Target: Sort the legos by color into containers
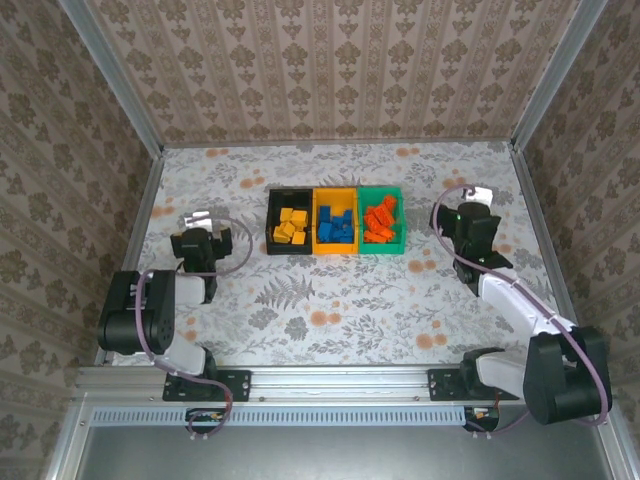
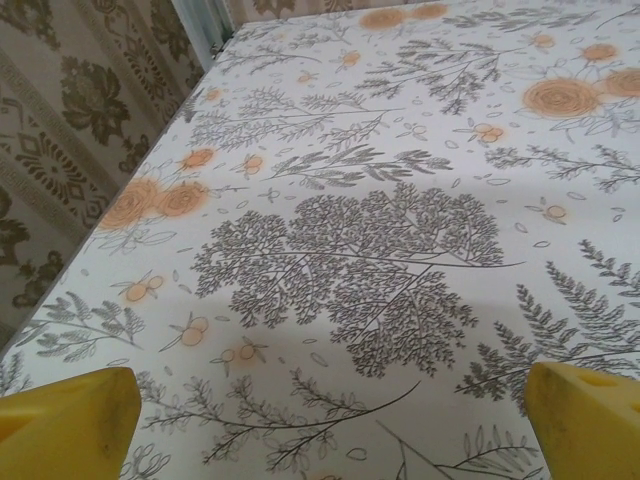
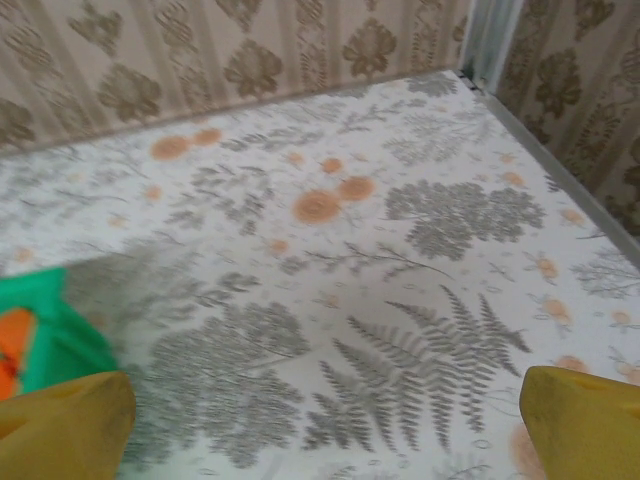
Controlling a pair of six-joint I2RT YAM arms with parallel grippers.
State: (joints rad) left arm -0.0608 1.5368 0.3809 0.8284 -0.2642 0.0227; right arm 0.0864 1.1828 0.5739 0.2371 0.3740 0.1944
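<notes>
Left arm [image 1: 150,320] sits folded at the table's [image 1: 330,310] 8 o'clock. The left gripper [image 1: 200,228] hangs low, pointing to 12, jaws wide and empty. Mid-table, toward 12, stand the bins: black [image 1: 272,222] holds yellow legos [image 1: 291,226], yellow [image 1: 318,232] blue [image 1: 336,226], green [image 1: 400,235] orange-red [image 1: 379,220]. Right arm [image 1: 520,315] stretches from 5 o'clock toward 11. The right gripper [image 1: 468,205], at the green bin's 3 o'clock, gapes empty.

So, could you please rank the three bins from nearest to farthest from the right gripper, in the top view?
1. Green bin, right end of the row, nearest the right gripper.
2. Yellow-orange bin, middle.
3. Black bin, left end, farthest.
</notes>
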